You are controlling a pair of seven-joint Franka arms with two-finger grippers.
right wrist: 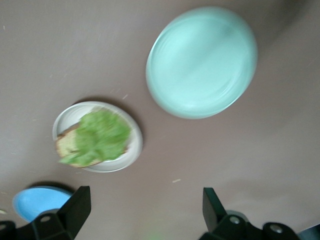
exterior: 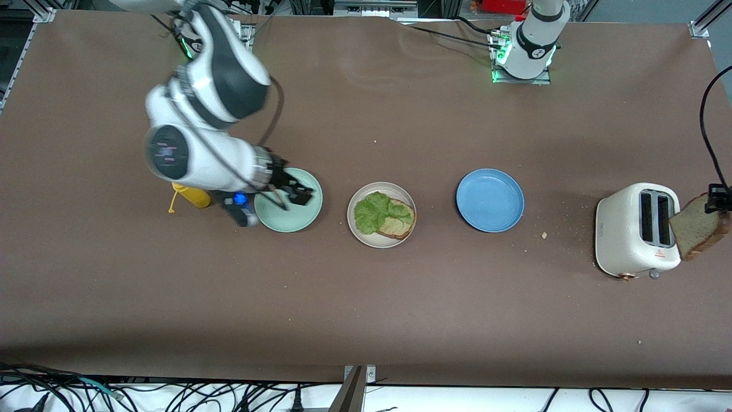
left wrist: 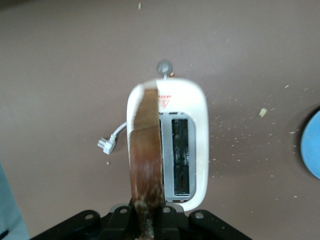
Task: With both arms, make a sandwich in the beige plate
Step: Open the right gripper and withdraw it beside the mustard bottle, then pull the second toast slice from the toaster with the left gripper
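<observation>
My left gripper (exterior: 718,201) pinches the bread slice (exterior: 699,226) by its edge above the toaster (exterior: 636,230); it could slip in transit. Right gripper (exterior: 294,191), fingers spread, hovers over the green plate (exterior: 289,220).

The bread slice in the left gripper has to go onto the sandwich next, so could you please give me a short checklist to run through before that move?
1. Left gripper shut on the bread slice, beside the toaster: ok.
2. Slice out of the toaster slots: ok.
3. Beige plate holds a bottom slice with the lettuce on top: ok.
4. Right gripper off the beige plate, open, over the mint-green plate: ok.
5. Blue plate lies on the table between toaster and beige plate; slice carried high enough to pass over it: ok.
</observation>
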